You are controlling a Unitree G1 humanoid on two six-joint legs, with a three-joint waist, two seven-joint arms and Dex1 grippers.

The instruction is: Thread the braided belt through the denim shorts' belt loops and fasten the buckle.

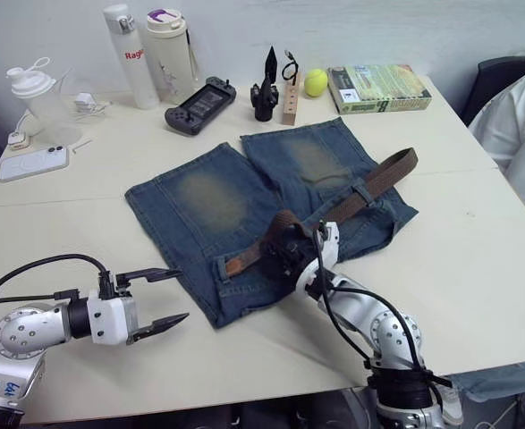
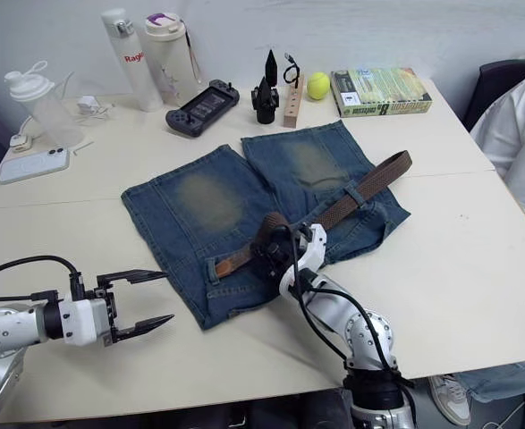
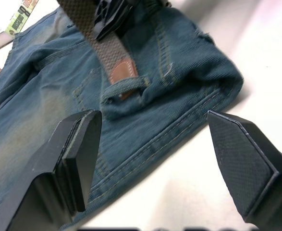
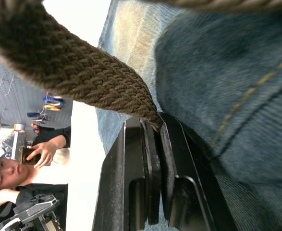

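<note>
Right gripper (image 1: 287, 248) is clamped on the dark-brown braided belt (image 1: 369, 192) partway along its length, over the waistband of the faded blue denim shorts (image 1: 208, 201), which lie flat mid-worktop, waistband twd the robot. Belt runs diagonally from a tan leather tip (image 3: 120, 73) near a belt loop (image 3: 126, 92) at the waistband, up through the gripper, under another denim loop (image 1: 361, 190), and out past the shorts' right edge. Silver buckle not made out.

Left gripper (image 1: 151, 301) has its fingers wide apart, holding nothing, hovering over bare worktop (image 1: 477, 259) just beside the waistband corner.

Risks, as I judge them:
- Belt humps up at the grip; pushing fwd could buckle the braid instead of feeding the tip through the loop.
- Nothing pins the shorts, so a pull may drag or bunch the denim and shut the loop; left gripper is free to hold it down.
- Tip looks partly tucked at the loop and could slip back out.

Around: white phone (image 1: 32, 164), clear shaker bottle (image 1: 38, 98), two white flasks (image 1: 132, 54), black game controller (image 1: 199, 104), wood block (image 1: 290, 100), yellow-green ball (image 1: 316, 82), green book (image 1: 378, 88), all at the far edge, well apart from the work. A person in white (image 1: 521, 134) sits at the right edge. Nothing blocks the waistband.
</note>
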